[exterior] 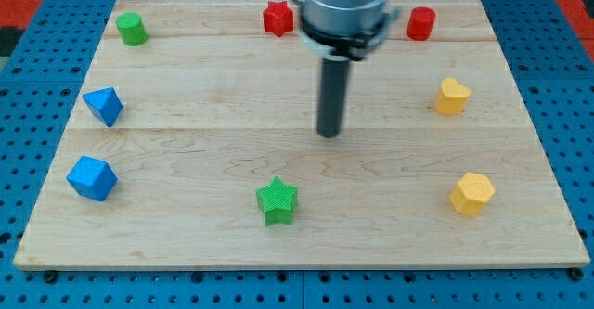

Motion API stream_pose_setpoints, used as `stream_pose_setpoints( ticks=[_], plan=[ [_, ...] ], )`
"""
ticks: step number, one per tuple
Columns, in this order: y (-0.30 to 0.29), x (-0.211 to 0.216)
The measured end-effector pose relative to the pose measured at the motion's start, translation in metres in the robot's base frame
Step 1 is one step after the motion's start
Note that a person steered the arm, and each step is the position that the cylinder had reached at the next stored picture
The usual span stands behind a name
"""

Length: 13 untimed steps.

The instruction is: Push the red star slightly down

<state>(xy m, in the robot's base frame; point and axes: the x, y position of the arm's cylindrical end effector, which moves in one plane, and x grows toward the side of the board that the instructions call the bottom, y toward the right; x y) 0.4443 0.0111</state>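
Observation:
The red star (277,19) lies near the view's top edge of the wooden board (186,160), a little left of centre. My tip (329,135) rests on the board near its middle, well below the red star and to its right, touching no block. The arm's grey housing (345,7) stands just right of the star and hides part of the board's top edge.
A red cylinder (420,23) sits at top right, a green cylinder (132,29) at top left. Two blue blocks (103,105) (91,178) lie at the left. A green star (277,201) lies bottom centre. A yellow heart (452,96) and a yellow hexagon (472,194) lie at the right.

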Motion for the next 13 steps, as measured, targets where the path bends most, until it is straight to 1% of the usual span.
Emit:
stream_pose_setpoints(
  ticks=[1, 2, 4, 5, 7, 8, 10, 11, 12, 13],
  plan=[
    [-0.036, -0.025],
    [-0.031, -0.055],
    [-0.024, -0.064],
    [-0.026, -0.083],
    [-0.073, -0.109],
    [-0.097, -0.134],
    [-0.113, -0.156],
    [-0.113, -0.193],
    [-0.086, -0.228],
    [-0.020, -0.230]
  ],
)
